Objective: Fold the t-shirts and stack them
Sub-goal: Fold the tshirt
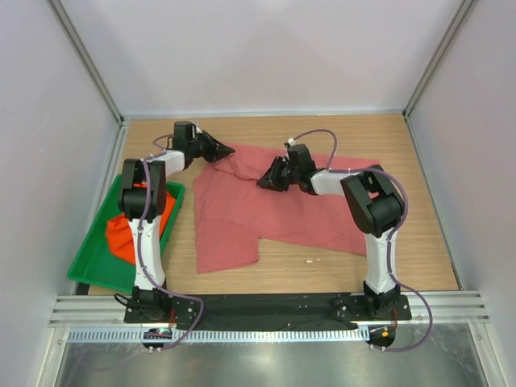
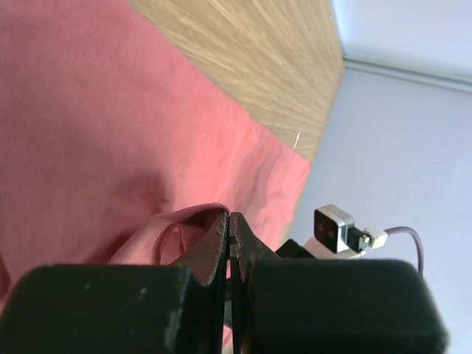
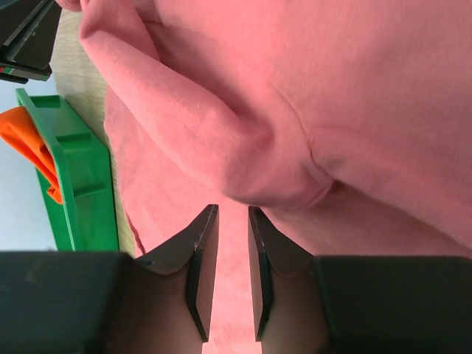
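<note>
Pink shirt (image 1: 266,214) lay spread on table (image 1: 363,137), far edge pinched in left end effector (image 1: 228,150), likely for folding. Right end effector (image 1: 263,181) stood narrowly parted, empty, at a ridge. Orange shirt (image 1: 121,234) lay in tray (image 1: 89,266).

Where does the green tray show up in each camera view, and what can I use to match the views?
Top external: the green tray sits at lower left, on the table.
Left wrist: not in it.
Right wrist: it is a green strip along the left edge.
Shared landmark: the pink t-shirt, visible in all three views.
</note>
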### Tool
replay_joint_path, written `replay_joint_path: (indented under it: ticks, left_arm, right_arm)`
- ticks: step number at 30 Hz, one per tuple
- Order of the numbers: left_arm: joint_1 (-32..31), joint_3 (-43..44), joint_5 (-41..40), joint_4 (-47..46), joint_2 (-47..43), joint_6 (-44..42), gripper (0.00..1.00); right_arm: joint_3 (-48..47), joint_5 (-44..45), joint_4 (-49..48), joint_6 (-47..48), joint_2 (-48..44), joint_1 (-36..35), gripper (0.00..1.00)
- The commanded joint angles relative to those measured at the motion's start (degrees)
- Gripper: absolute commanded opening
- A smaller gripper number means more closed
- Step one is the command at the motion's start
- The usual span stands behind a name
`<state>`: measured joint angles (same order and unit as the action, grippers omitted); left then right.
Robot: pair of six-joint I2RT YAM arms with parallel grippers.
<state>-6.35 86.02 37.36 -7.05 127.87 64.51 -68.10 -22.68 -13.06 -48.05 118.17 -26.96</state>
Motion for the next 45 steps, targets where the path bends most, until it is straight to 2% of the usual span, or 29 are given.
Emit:
replay_joint_path:
  ticks: [1,13,21,30,42,43,45]
  left_arm:
    - [0.28,1.70,1.31,-10.35,0.88,5.35,0.00]
    - [0.28,2.40,1.66,-9.13,1.42,4.57,0.00]
    - [0.28,-0.06,1.22,-6.22,0.01,1.58,0.00]
    - [0.37,0.82,0.34,-3.06,0.27,0.79,0.00]
    - [1.43,0.99,0.08,-3.06,0.27,1.85,0.00]
    - [1.43,1.25,0.08,-3.15,0.36,1.85,0.00]
    - [1.51,1.34,0.34,-3.06,0.71,1.93,0.00]
  right_arm:
    - [-4.50,-0.18,1.81,1.64,1.18,-0.46,0.29]
    - [-12.41,4.74,5.24,-0.81,6.72,-0.46,0.33]
    - [-13.02,11.16,7.52,-0.65,4.87,-0.46,0.40]
    - [-20.05,10.90,9.11,0.16,7.07,0.94,0.41]
    - [-14.00,9.23,12.26,4.20,0.13,-0.72,0.45]
    - [-13.65,9.66,12.36,4.11,-0.22,-1.16,0.44]
    - [-11.71,10.81,11.04,3.32,-1.54,-1.78,0.35]
